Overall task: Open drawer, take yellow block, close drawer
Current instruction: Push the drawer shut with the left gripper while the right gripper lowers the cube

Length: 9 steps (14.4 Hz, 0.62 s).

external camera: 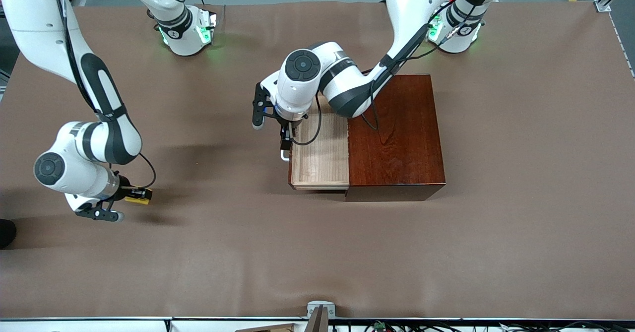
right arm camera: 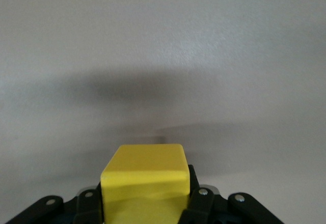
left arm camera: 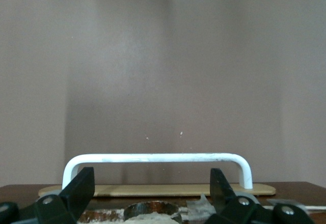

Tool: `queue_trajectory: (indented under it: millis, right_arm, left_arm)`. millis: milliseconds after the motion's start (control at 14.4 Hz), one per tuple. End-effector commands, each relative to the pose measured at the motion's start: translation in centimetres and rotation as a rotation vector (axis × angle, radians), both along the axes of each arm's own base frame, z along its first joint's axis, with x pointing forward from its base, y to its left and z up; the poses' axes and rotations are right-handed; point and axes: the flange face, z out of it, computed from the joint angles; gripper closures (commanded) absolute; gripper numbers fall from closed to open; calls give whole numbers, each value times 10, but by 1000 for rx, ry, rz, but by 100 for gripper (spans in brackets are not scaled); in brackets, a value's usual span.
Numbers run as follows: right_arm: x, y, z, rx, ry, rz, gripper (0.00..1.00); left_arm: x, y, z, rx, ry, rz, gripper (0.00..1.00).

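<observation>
Already the drawer (external camera: 320,156) stands pulled out of the mahogany box (external camera: 395,136), its pale tray bare; the yellow block (external camera: 137,199) is out, clamped in the right gripper (external camera: 141,194) over the table (external camera: 317,252), well clear of the drawer toward the right arm's end; the left gripper (external camera: 286,141) sits at the drawer's white handle (left arm camera: 158,159), jaws spread apart; closing remains, I'd judge.

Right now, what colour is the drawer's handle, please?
White handle, clearest in the left wrist view.
</observation>
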Motion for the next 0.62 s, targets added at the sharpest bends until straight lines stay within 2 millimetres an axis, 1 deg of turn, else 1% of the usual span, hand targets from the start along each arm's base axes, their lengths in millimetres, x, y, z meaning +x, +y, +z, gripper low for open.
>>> queue_trajectory:
  millis: [0,208,277,346,416,485,554]
  right_arm:
    - [4,4,-9,4,-24,17,100]
    - [2,4,-21,5,-15,16,100]
    - [2,4,-21,4,-19,16,100]
    - [2,6,-21,5,-19,19,77]
    - [2,5,-21,5,-19,18,37]
    - [2,6,-22,5,-18,19,3]
    - [2,6,-21,5,-16,19,0]
  left_arm:
    - [5,2,-4,41,-35,-12,0]
    - [4,11,-3,105,-6,-18,0]
    - [6,16,-2,130,3,-16,0]
    - [8,22,0,156,12,-12,0]
    - [14,31,1,189,15,-2,0]
    - [16,38,5,218,23,4,0]
    - [18,45,6,249,34,9,0]
